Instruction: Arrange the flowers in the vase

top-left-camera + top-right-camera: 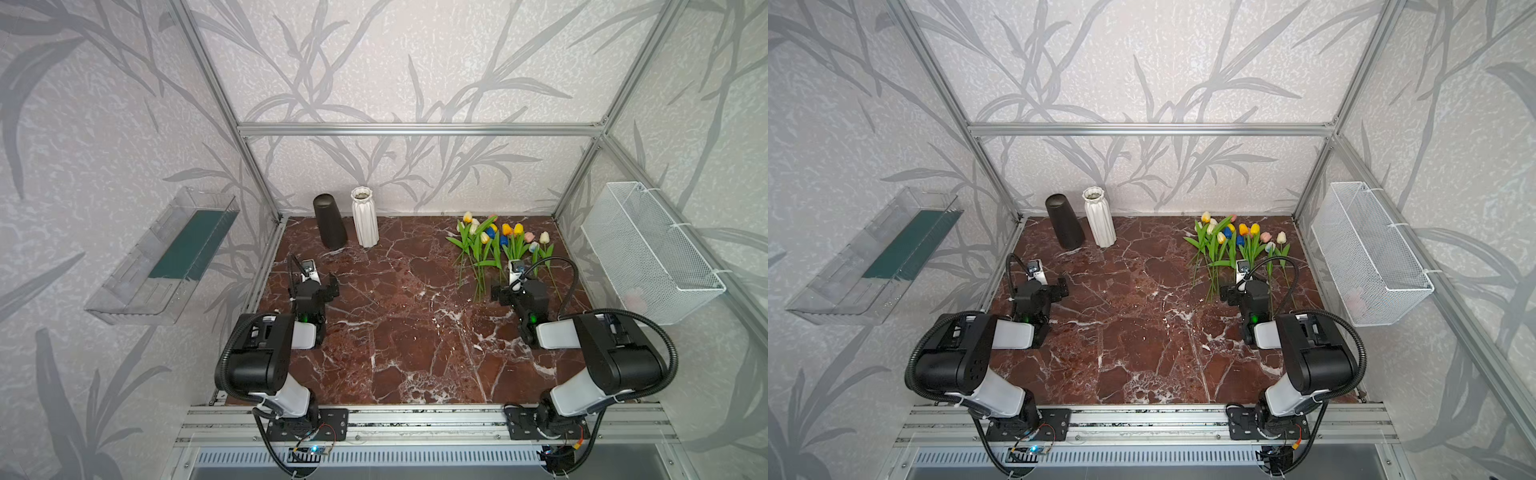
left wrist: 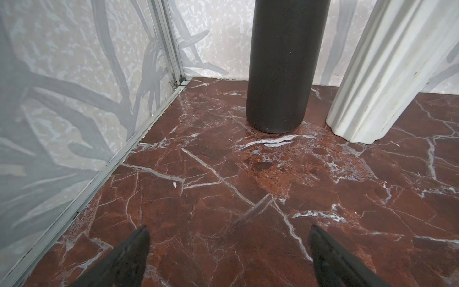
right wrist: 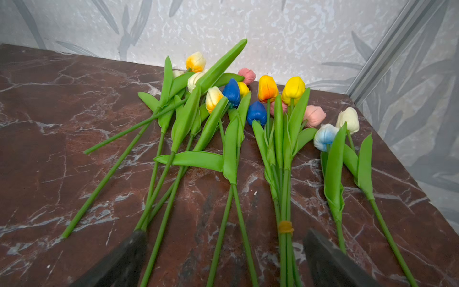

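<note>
step: first pick | flowers (image 1: 498, 245) flat on counter (image 1: 415, 332), upper right in top view | right tool (image 3: 224, 233) spread wide, empty, their stems between its jaws | left tool (image 2: 228, 229) spread wide, empty, near white vase (image 1: 365, 218) | I take one loose stem low, not the banded bunch (image 3: 284, 198)

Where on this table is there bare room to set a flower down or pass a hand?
The middle of the table is bare, from the white vase across to the flowers and forward between the left arm and right arm. Crowded: the back right, where the flowers overlap, and the back left, where the black vase stands beside the white vase.
</note>
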Tool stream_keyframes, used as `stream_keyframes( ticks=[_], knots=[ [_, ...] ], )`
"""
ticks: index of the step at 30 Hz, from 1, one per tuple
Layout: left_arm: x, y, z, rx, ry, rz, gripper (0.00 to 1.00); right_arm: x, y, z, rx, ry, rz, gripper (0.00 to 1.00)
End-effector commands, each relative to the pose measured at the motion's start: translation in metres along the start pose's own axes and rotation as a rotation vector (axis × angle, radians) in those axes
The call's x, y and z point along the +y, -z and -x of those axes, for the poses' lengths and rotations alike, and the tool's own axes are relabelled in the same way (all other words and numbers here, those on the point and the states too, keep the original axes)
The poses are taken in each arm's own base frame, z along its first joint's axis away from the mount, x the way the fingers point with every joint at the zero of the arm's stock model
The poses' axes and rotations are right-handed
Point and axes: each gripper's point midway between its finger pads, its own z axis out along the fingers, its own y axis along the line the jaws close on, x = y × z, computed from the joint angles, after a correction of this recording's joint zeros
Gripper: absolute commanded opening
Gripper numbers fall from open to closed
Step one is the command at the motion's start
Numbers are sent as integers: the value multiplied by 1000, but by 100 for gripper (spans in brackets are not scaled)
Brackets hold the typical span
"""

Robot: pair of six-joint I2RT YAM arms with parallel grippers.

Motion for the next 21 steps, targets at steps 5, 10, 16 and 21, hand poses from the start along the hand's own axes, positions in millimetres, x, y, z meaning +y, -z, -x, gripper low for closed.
stream_keyframes(
  ticks=[5, 10, 16, 21],
  knots=[
    [3, 1, 3, -7, 4, 12, 99, 4, -1, 10, -34, 2, 24, 99],
    [3, 1, 3, -6, 4, 11, 100, 4, -1, 10, -33, 1, 24, 99],
    [4, 1, 3, -7, 4, 13, 100, 3, -2, 10, -30, -8, 30, 99],
    [3, 1, 3, -8, 4, 12, 99, 3, -2, 10, -33, -7, 29, 99]
  ],
)
